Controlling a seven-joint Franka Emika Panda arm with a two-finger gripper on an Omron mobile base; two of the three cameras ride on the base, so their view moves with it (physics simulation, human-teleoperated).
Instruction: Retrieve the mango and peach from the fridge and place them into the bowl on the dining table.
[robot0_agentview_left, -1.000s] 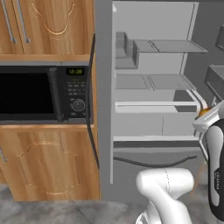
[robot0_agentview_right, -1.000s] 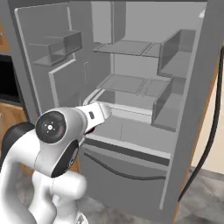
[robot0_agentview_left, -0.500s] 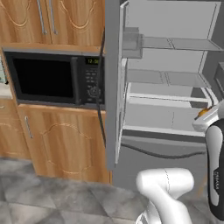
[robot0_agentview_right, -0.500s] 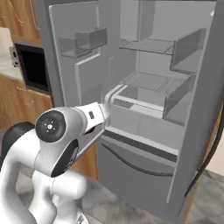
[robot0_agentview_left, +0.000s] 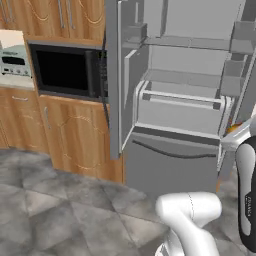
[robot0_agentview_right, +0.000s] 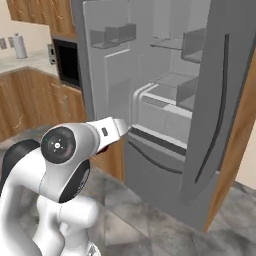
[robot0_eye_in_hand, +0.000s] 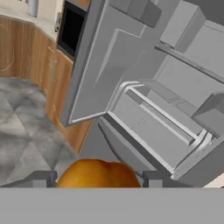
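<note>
A yellow-orange mango (robot0_eye_in_hand: 97, 174) sits between my two dark fingertips at the bottom of the hand view, with my gripper (robot0_eye_in_hand: 99, 179) shut on it. In the left base view a sliver of the mango (robot0_agentview_left: 232, 128) shows at the hand near the right edge, in front of the fridge. The grey fridge (robot0_agentview_left: 183, 98) stands with both doors open, its pale shelves and drawer (robot0_eye_in_hand: 151, 124) bare. The peach, the bowl and the dining table are out of view.
The open left fridge door (robot0_agentview_left: 113, 76) juts toward me, and the right door (robot0_agentview_right: 220, 100) with its dark handle hangs open. A black microwave (robot0_agentview_left: 64, 72) sits in wooden cabinets (robot0_agentview_left: 75, 135). A pale appliance (robot0_agentview_left: 12, 59) stands on the left counter. Grey tiled floor (robot0_agentview_left: 55, 200) lies ahead.
The whole picture has shifted: the base has pulled back and turned, so the fridge looks farther off and more floor shows. The mango stays in my grip.
</note>
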